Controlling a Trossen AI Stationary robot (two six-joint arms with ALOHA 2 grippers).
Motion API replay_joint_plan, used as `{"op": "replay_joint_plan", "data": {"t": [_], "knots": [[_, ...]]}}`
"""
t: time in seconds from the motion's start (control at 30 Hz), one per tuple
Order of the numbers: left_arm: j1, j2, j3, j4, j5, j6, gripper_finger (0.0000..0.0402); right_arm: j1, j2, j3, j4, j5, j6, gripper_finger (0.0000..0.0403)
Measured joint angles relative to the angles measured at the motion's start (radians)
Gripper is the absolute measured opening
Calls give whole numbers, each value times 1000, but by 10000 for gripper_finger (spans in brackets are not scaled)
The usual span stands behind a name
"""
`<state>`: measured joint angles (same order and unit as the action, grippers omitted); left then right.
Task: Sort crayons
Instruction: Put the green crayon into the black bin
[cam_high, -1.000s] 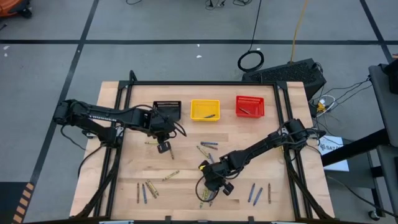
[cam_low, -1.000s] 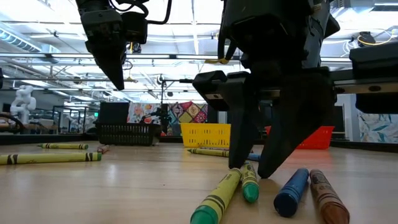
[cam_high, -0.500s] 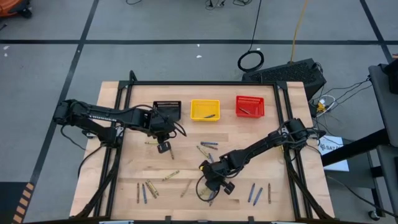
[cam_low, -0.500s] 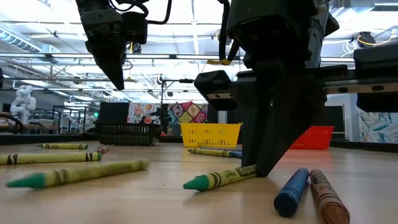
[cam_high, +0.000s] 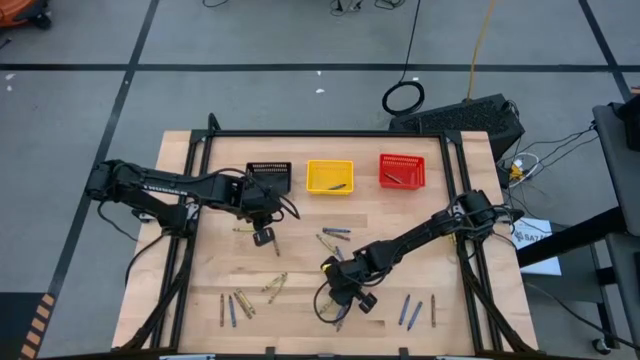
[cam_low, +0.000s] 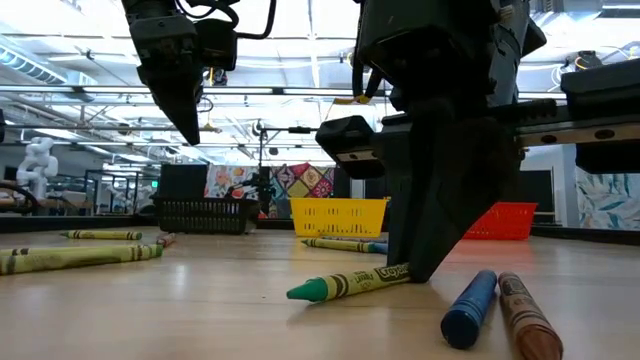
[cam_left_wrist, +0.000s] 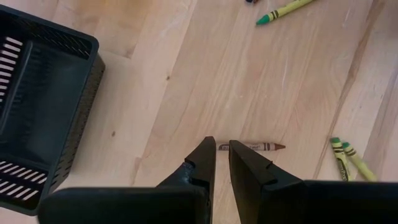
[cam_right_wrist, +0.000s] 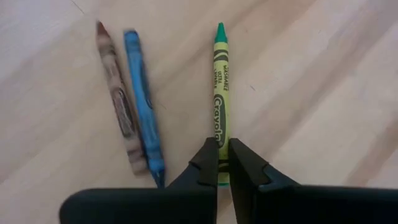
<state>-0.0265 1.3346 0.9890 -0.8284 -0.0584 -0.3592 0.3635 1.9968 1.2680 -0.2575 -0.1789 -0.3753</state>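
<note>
Currently our right claw (cam_right_wrist: 222, 163) is pinching one end of a green crayon (cam_right_wrist: 220, 93) near the table's (cam_high: 300, 215) front edge. Left claw (cam_left_wrist: 222, 163) hangs nearly closed, empty, by the black basket (cam_high: 268, 176). Yellow basket (cam_high: 329, 176) and red basket (cam_high: 402, 171) hold one or two crayons each; most remain scattered.

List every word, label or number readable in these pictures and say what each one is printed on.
"Crayola": on the wrapper of the yellow-green crayon pinched at its end by the right gripper.
Small print above it on that wrapper: too small to read surely.
White lettering on the left arm in the high view: too small to read.
Wrappers of the blue crayon and brown crayon: blurred, unreadable.
The baskets show no text.
</note>
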Motion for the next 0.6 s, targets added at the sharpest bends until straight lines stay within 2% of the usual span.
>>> {"op": "replay_joint_plan", "data": {"t": [0.13,0.33,0.47,0.6], "knots": [[0,0,0,-11,-9,0,44,-4,-19,27,-9,47,5,0],[6,0,0,-110,-125,-27,44,-25,-52,36,-5,123,17,0],[26,-3,0,-160,-163,-49,44,-63,-56,36,17,199,50,0],[51,-24,0,-174,-182,-52,44,-112,-56,36,44,207,68,0]]}}
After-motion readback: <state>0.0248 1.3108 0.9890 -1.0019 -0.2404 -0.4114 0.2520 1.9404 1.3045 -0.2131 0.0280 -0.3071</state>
